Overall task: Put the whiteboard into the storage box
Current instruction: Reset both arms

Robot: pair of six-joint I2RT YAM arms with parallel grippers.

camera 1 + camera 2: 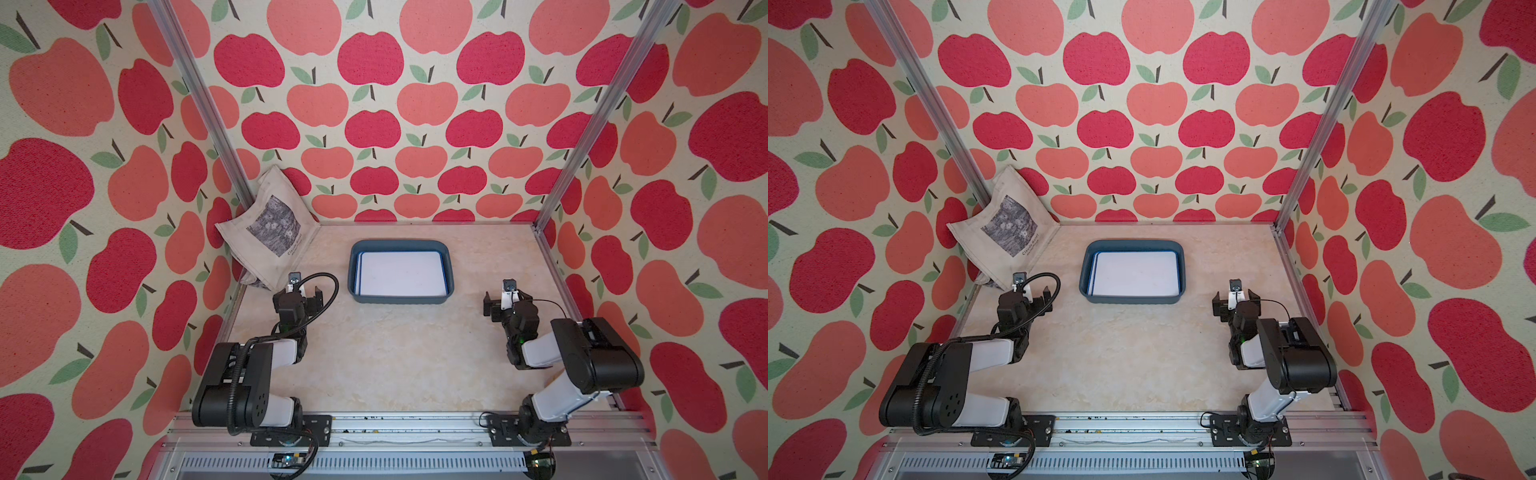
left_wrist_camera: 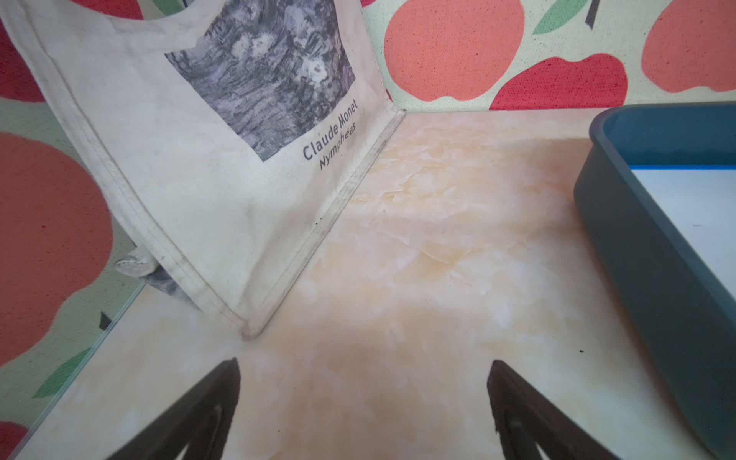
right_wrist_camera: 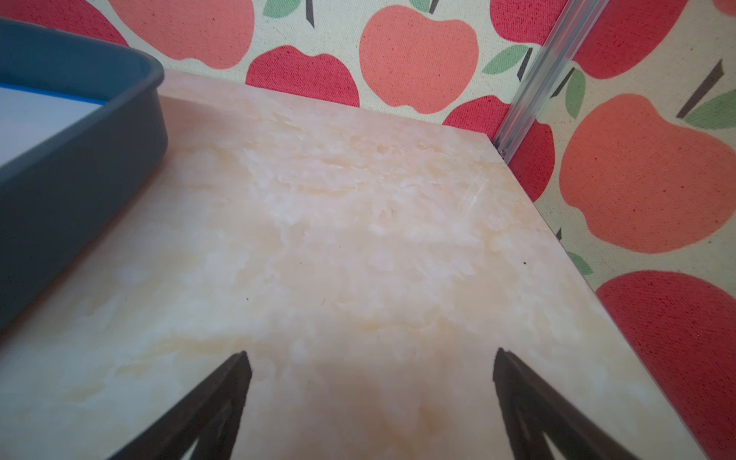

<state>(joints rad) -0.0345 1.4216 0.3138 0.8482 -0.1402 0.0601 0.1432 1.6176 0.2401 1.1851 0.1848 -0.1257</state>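
The whiteboard [image 1: 401, 274] lies flat inside the storage box [image 1: 400, 300], a shallow dark blue tray standing toward the back middle of the bench [image 1: 395, 357]. Both top views show its white face and blue edge covering most of the tray floor. The left tool [image 1: 302, 294] hovers over the bench near the box's front left corner, jaws spread wide and holding nothing; the left wrist view shows only bare bench between them. The right tool [image 1: 506, 300] hangs near the front right corner, likewise released and empty. Neither touches the box. A beige tote bag [image 1: 266, 224] leans in the back left corner against the apple-patterned wall [image 1: 374, 124].
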